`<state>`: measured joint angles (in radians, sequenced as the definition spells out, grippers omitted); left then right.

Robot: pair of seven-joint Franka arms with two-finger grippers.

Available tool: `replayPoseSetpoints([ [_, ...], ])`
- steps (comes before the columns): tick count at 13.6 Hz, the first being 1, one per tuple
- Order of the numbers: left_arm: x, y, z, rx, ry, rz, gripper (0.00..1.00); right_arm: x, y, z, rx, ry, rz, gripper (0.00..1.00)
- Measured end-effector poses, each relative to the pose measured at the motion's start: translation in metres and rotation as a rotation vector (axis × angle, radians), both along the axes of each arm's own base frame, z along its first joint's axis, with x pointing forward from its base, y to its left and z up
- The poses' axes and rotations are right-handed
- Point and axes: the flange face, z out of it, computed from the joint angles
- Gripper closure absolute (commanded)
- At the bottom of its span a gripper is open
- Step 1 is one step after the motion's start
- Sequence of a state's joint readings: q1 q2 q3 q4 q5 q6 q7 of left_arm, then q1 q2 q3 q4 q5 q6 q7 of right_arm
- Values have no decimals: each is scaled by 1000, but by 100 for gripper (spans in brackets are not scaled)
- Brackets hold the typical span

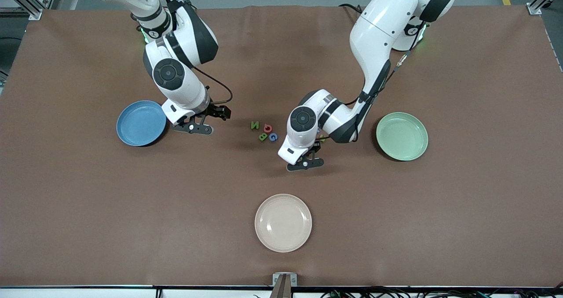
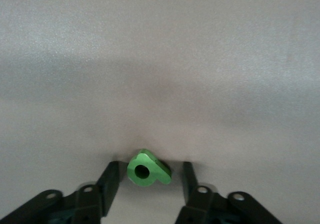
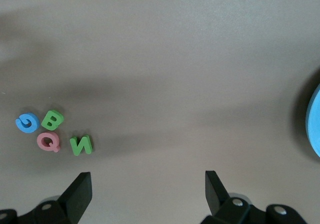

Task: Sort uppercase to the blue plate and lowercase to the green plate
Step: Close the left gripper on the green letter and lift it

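Note:
A green lowercase b [image 2: 147,169] lies on the table between the fingers of my left gripper [image 2: 150,166], which stands open with a small gap on each side of the letter. From the front, that left gripper [image 1: 305,163] is low over the table and hides the b. The uppercase letters N [image 1: 254,125], Q [image 1: 268,128], B [image 1: 263,136] and G [image 1: 273,136] lie in a cluster mid-table. My right gripper [image 1: 193,129] hangs open and empty beside the blue plate [image 1: 140,123]. The green plate [image 1: 401,136] sits toward the left arm's end.
A cream plate [image 1: 283,222] lies nearer the front camera than the letters. Small bits of colour [image 1: 322,137] peek out under the left arm's wrist; I cannot tell which letters they are. Both coloured plates hold nothing.

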<state>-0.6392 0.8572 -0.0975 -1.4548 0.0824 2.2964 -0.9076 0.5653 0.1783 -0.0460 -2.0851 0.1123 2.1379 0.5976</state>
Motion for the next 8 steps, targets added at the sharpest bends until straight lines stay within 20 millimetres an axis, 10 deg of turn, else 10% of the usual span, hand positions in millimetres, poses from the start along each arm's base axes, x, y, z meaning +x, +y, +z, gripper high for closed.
replayPoseSetpoints([
  [8,1,0,1,-4,-4,48,85,0,0,0,0,0,0,0],
])
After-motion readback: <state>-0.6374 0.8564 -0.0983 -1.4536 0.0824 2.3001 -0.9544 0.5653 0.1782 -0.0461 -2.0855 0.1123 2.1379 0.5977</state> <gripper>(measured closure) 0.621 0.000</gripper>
